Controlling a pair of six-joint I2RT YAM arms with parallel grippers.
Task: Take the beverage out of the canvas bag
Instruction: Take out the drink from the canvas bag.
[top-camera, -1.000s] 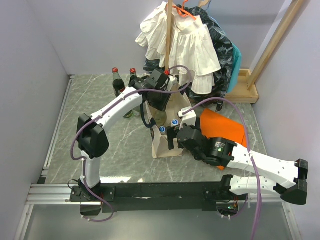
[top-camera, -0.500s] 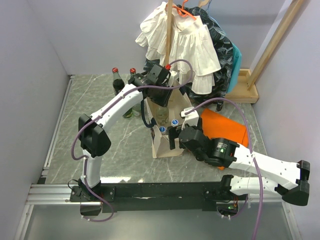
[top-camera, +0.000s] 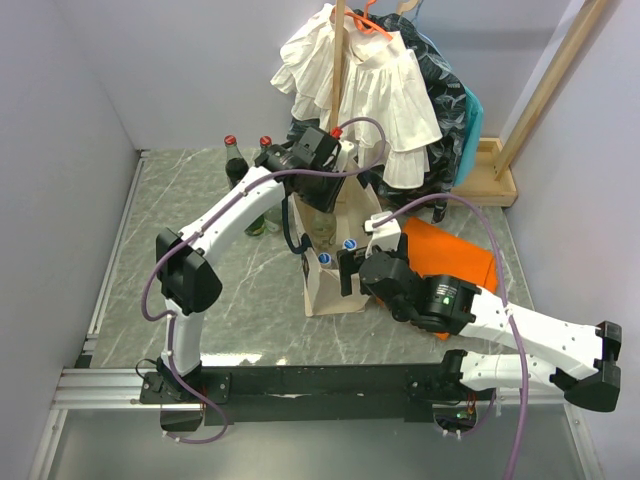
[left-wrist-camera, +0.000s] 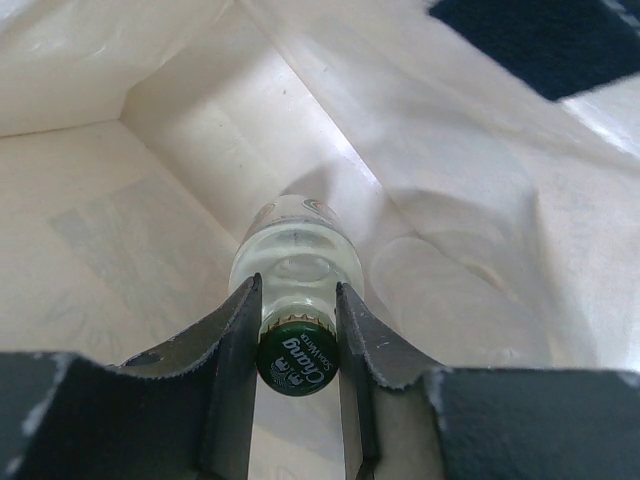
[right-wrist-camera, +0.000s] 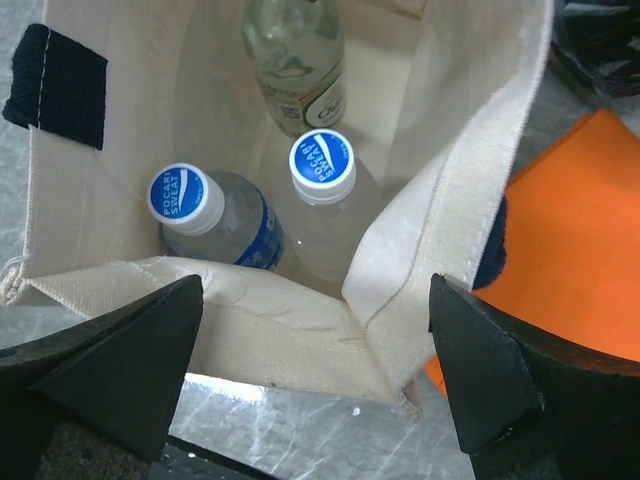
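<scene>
The cream canvas bag with navy strap handles stands open in the middle of the table. My left gripper reaches down into it. In the left wrist view the left gripper is shut on the neck of a clear glass soda bottle with a green cap, inside the bag's walls. My right gripper is open and empty, astride the bag's near rim. The right wrist view shows two plastic bottles with blue-and-white caps and the glass bottle behind them.
Two red-capped cola bottles and a green bottle stand left of the bag. A flat orange cloth lies to its right. A wooden rack with hanging clothes stands behind, its base at the back right.
My left wrist has risen a little and shifted toward the back. My right gripper has edged slightly up and to the right.
</scene>
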